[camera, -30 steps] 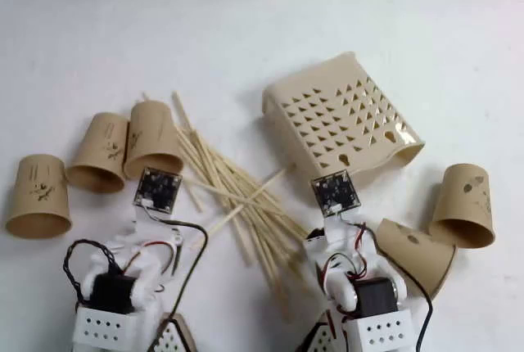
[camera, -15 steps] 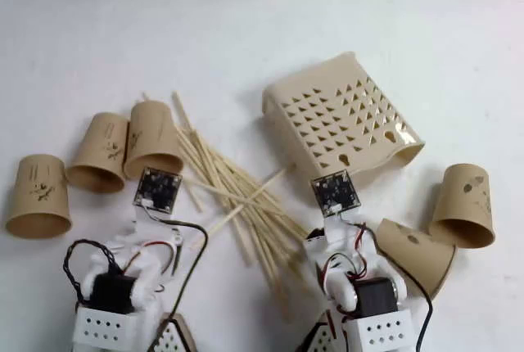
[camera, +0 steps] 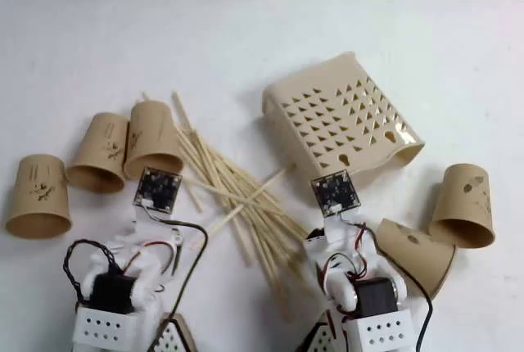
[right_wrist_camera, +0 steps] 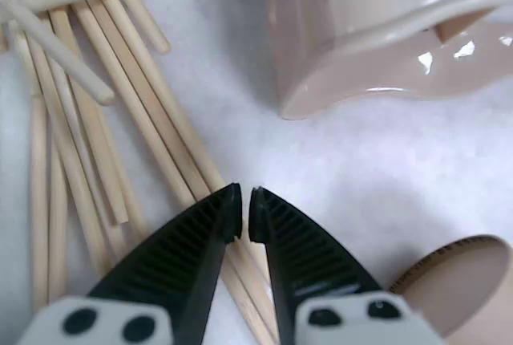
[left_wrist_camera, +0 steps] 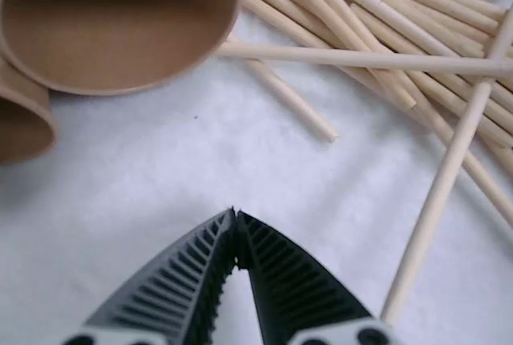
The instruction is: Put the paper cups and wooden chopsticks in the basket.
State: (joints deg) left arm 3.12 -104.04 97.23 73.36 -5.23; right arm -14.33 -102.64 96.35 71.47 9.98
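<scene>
The left gripper (left_wrist_camera: 235, 215) is hanging low over the table (camera: 246, 33) with its jaws pressed together, pinching nothing; just ahead, the nearest paper cup (left_wrist_camera: 120, 20) is lying on its side, its rim touching the scattered wooden chopsticks (left_wrist_camera: 377, 28). The right gripper (right_wrist_camera: 244, 200) is likewise closed and empty, its tips over the far edge of that pile, with the basket (right_wrist_camera: 385, 24) just beyond. Seen from above, the basket is lying overturned, perforated face up, with three cups (camera: 100, 151) off to its left, two cups (camera: 465, 205) to its right, and nothing inside yet. By the look of it, the basket is needing righting first; the right arm is sitting nearest, so spreading its jaws and gripping the rim squarely is looking wise. The sticks are likely to roll, so pinching across a few at once is looking safer.
</scene>
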